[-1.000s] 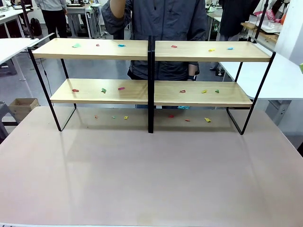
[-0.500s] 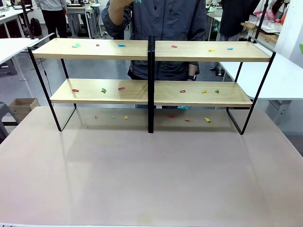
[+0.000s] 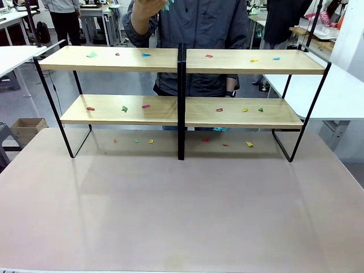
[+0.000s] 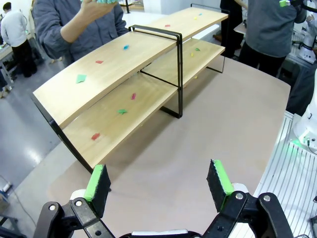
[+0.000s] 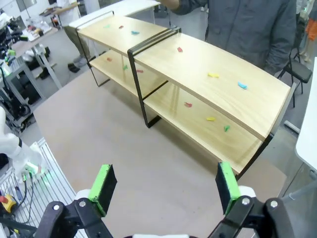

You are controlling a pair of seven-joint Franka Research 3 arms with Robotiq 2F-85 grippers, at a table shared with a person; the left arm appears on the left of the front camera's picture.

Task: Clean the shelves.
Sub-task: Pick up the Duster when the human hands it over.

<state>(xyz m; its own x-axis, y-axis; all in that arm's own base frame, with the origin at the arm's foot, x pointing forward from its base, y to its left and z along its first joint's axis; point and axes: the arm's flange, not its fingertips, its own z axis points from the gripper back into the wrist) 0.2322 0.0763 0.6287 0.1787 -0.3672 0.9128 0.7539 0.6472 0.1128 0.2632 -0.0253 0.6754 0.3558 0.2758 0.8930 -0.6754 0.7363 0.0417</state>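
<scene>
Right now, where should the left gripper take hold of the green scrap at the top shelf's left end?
The green scrap lies flat on the top board of the shelves, open above. Likely best: the open left gripper comes straight down and pinches two opposite edges; its flat pose offers no side face.

The shelves (image 3: 114, 60) stand across far half of the bench (image 3: 182, 210), w/ small scraps (image 3: 124, 108) spread on upper & lower boards both sides of centre post, more bits (image 3: 151, 141) on bench beneath, & a person (image 3: 199, 28) just behind, hand (image 3: 147, 12) raised above upper-left board.
</scene>
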